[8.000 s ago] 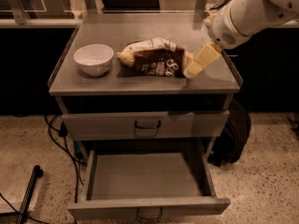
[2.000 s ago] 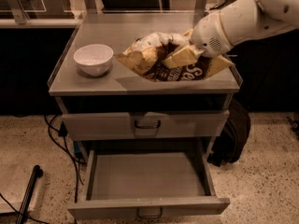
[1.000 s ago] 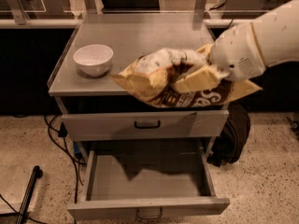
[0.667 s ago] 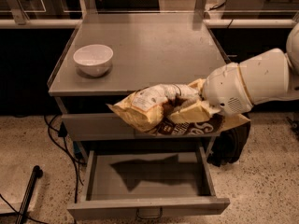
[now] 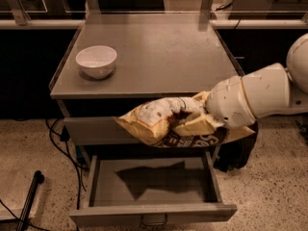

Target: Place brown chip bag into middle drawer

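Note:
The brown chip bag (image 5: pixel 159 124) is crumpled, dark brown with tan-yellow ends and a whitish patch. It hangs in the air in front of the cabinet, above the open middle drawer (image 5: pixel 153 211). My gripper (image 5: pixel 195 124) comes in from the right on a white arm and is shut on the bag's right half. The drawer is pulled out, its grey tray is bare, and the bag's shadow falls on its floor. A small dark loop handle sits on its front panel.
A white bowl (image 5: pixel 96 60) stands on the left of the grey cabinet top (image 5: pixel 159 47). A shut grey drawer front (image 5: pixel 91 131) lies behind the bag. Cables and a dark pole (image 5: pixel 29 198) lie on the speckled floor at the left.
My gripper has lifted the bag off the cabinet top, carried it forward over the front edge and lowered it a little, still well above the open drawer.

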`<action>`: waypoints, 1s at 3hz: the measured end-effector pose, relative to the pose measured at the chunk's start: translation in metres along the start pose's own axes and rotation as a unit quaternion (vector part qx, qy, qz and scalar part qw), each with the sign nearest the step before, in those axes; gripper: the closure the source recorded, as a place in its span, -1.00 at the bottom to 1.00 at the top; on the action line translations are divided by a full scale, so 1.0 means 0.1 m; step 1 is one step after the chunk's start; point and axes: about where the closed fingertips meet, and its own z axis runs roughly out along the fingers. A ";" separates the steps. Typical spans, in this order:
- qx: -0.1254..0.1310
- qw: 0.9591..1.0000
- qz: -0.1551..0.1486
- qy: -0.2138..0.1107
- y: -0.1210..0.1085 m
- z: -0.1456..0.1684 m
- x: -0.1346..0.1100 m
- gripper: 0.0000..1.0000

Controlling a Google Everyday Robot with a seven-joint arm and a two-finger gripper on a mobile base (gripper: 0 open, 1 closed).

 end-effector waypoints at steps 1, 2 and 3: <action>-0.003 1.000 -0.001 -0.001 0.01 0.34 0.46 1.00; -0.009 1.000 0.003 0.000 0.04 0.75 1.01 1.00; -0.022 0.999 0.035 0.022 0.15 1.31 1.81 1.00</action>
